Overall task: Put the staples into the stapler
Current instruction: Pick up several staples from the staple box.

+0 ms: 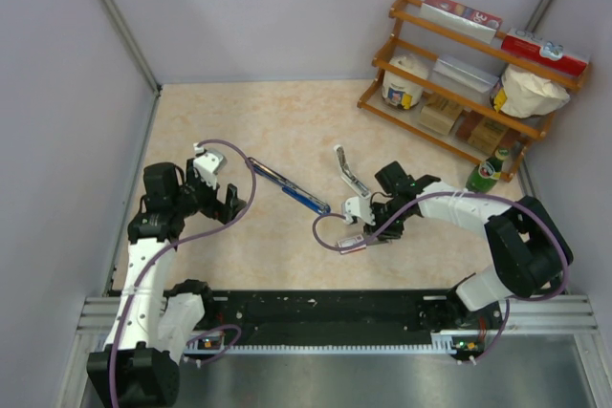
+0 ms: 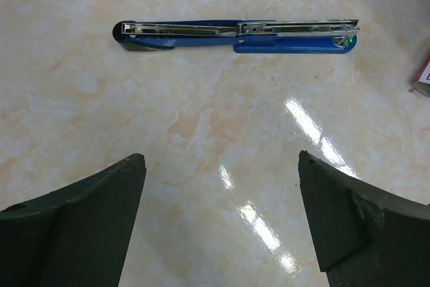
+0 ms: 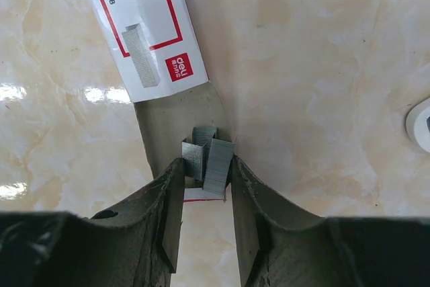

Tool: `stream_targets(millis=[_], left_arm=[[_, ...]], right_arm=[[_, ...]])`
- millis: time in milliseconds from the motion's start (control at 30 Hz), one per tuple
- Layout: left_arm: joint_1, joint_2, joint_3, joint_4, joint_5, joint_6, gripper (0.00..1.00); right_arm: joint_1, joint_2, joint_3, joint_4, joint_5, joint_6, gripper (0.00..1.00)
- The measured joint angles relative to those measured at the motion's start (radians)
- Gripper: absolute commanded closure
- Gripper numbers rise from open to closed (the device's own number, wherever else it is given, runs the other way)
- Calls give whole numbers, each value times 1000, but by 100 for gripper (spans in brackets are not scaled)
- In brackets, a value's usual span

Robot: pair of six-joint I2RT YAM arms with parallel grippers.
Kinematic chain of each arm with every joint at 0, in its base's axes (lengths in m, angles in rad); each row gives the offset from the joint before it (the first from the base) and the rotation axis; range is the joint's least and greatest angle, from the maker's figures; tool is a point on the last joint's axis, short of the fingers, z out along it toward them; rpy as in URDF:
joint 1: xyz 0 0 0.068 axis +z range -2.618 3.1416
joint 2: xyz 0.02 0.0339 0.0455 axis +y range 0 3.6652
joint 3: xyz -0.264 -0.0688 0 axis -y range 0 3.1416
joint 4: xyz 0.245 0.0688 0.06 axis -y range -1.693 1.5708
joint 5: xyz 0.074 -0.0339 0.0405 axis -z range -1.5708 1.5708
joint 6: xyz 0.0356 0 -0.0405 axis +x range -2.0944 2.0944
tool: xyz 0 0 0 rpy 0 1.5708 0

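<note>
The blue stapler (image 1: 287,188) (image 2: 235,33) lies opened out flat on the table, its metal channel facing up. My left gripper (image 1: 222,188) (image 2: 222,166) hovers just short of it, open and empty. The red-and-white staple box (image 3: 138,25) (image 1: 352,244) lies with its grey inner tray (image 3: 171,115) pulled out. On the end of the tray stand a few short blocks of silvery staples (image 3: 208,159). My right gripper (image 3: 206,166) (image 1: 365,233) is down over them, both fingers pressed against the outer blocks.
A white stapler (image 1: 349,183) (image 3: 420,122) lies opened beside my right gripper. A wooden shelf (image 1: 469,74) with boxes, jars and bags stands at the back right, a green bottle (image 1: 486,174) at its foot. Walls close in both sides.
</note>
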Motion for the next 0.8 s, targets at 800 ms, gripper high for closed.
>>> stream_targets(millis=[800], left_arm=[[3,0,0,0,0,0,1]], right_arm=[[-3,-32,0,39,31,63,70]])
